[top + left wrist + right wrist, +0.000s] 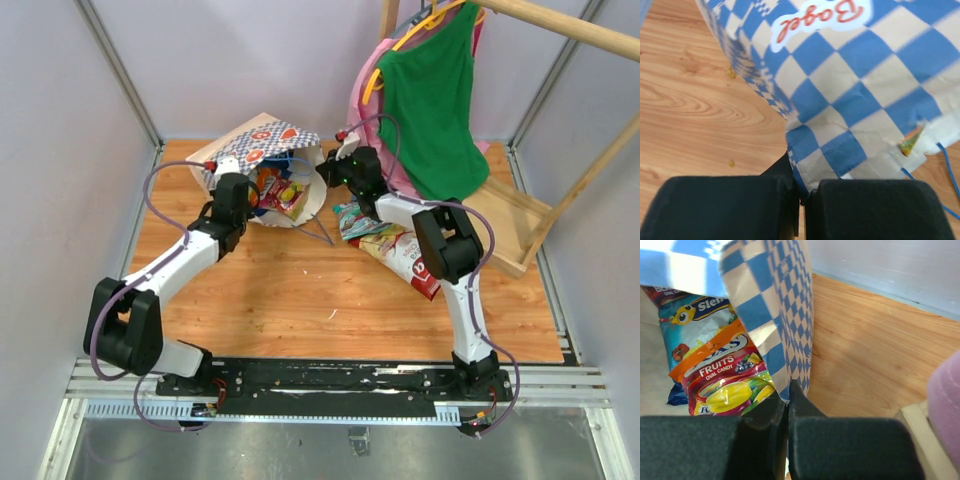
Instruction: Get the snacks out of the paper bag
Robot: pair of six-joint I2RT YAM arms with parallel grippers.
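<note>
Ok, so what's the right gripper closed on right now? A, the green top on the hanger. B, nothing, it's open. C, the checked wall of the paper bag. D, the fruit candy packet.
C: in the right wrist view the right gripper has its fingers pinched together on the checked wall of the paper bag, while the fruit candy packet lies inside the bag, not between them.

The left tool (801, 195) and the right tool (788, 412) each pinch one side of the mouth of the paper bag (262, 148). The gap between them is small and full of snacks (284, 193). To the right, loose packets (388, 246), hanging clothes (432, 100) and a wooden rack (515, 225) block the way. The near counter (300, 300) is bare wood with room to move.
</note>
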